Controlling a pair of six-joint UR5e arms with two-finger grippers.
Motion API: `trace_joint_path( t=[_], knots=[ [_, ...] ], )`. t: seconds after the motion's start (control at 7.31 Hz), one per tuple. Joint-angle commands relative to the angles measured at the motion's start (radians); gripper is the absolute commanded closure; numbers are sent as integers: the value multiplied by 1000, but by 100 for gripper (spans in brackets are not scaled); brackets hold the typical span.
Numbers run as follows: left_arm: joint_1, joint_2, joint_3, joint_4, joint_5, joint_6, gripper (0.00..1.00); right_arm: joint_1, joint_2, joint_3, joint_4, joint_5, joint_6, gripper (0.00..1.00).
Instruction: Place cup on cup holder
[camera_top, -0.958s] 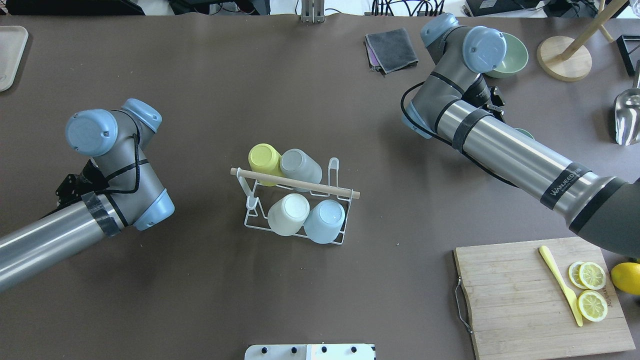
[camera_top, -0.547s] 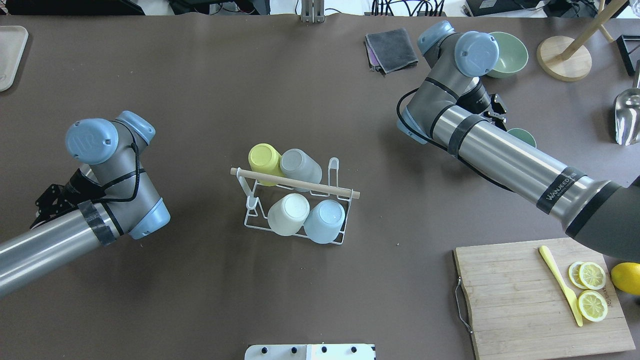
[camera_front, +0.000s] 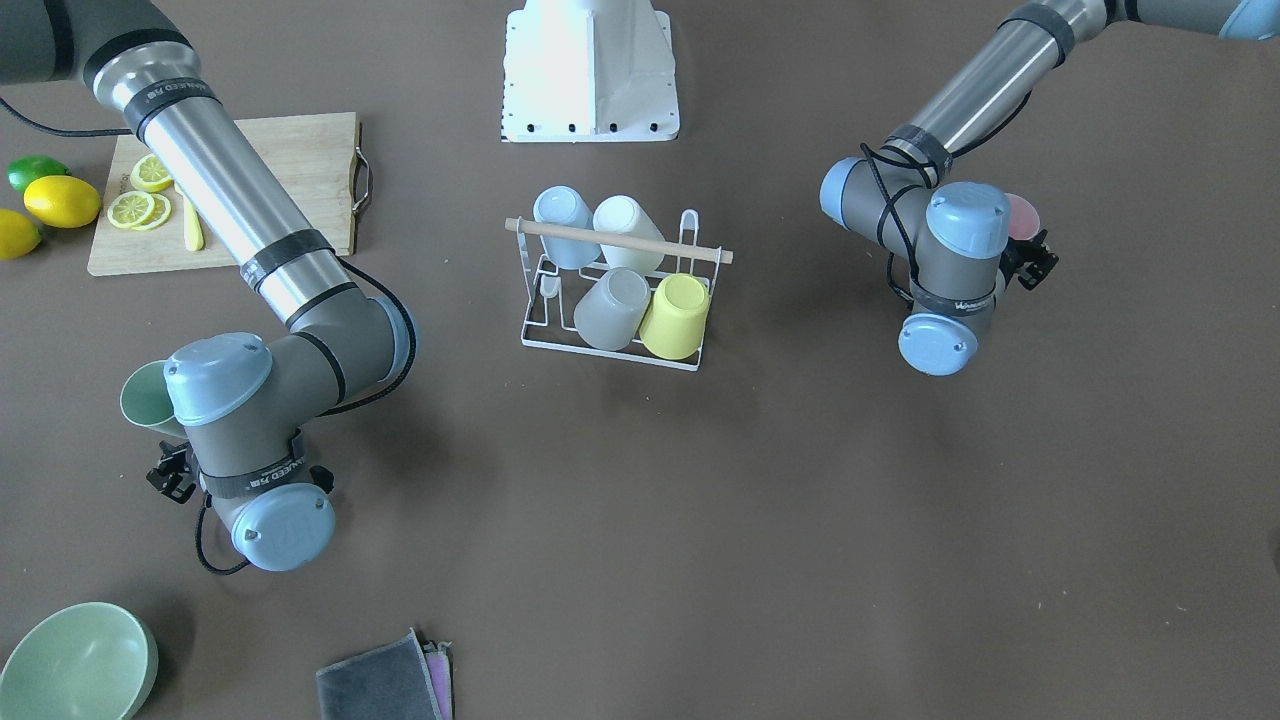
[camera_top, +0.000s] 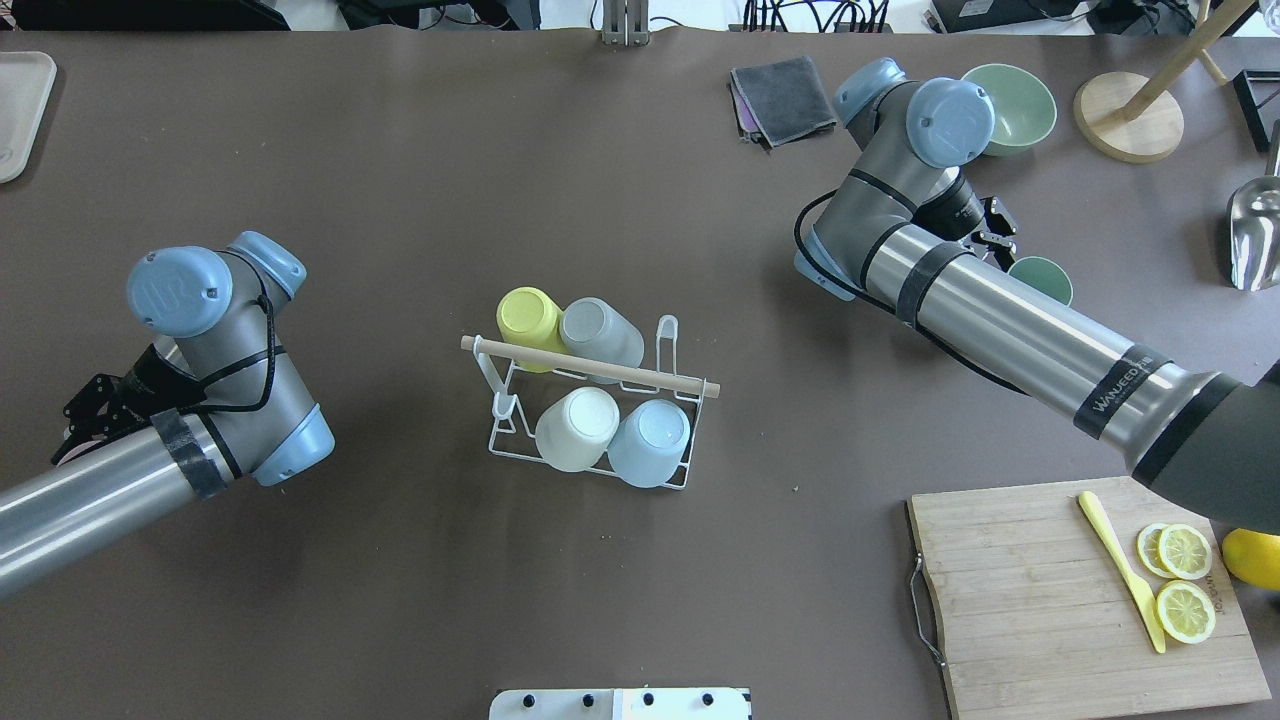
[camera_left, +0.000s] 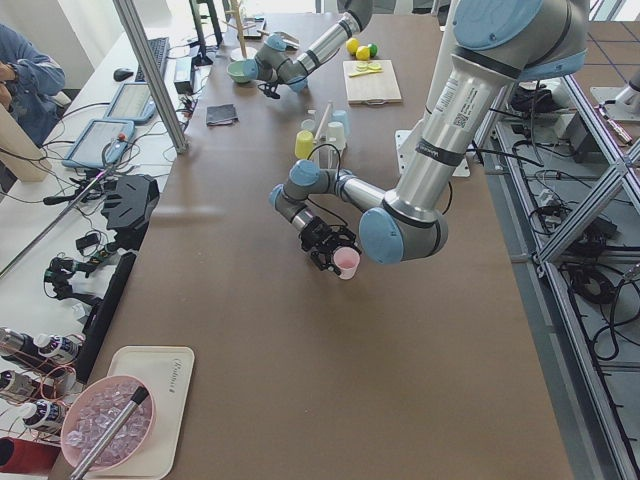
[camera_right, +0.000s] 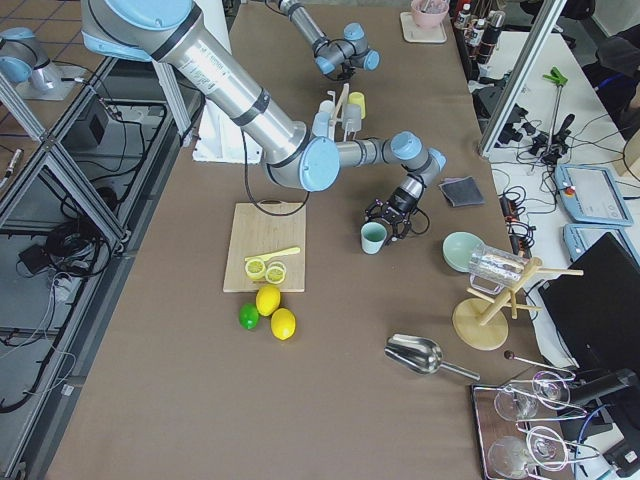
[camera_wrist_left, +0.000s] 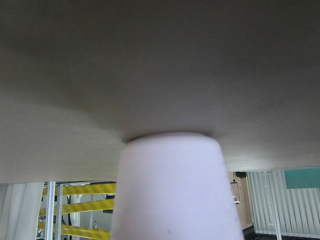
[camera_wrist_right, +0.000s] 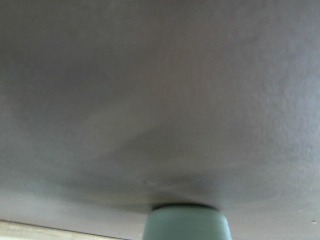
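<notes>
White wire cup holder (camera_top: 668, 332) w/ wooden rod handle, mid-table, four cups (camera_top: 577, 428) upturned on it. L gripper (camera_left: 335, 253) open at pink cup (camera_left: 347, 262); R gripper (camera_right: 387, 224) open at green cup (camera_right: 373, 238), both well apart from it.

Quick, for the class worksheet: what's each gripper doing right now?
The left gripper is at the pink cup; it is open.
The right gripper is at the green cup; it is open.
</notes>
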Motion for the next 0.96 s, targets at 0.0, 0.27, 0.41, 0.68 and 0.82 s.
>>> trace_joint_path(
  t=[0.0,0.27,0.41,0.68,0.82],
  knots=[
    [-1,11,-8,1,14,10,28,3,-19,19,-1,-15,-16,0],
    [-24,37,-100,-7,10,4,87,3,-30,32,-5,-15,-18,0],
    [-49,83,-222,-69,2,-9,93,3,-31,39,-13,-17,-18,0],
    [-82,218,-577,-241,-93,-205,93,3,-41,49,-19,-27,-16,0],
    [-83,270,-708,-287,-95,-235,88,3,-48,54,-28,-35,-16,0]
  ],
)
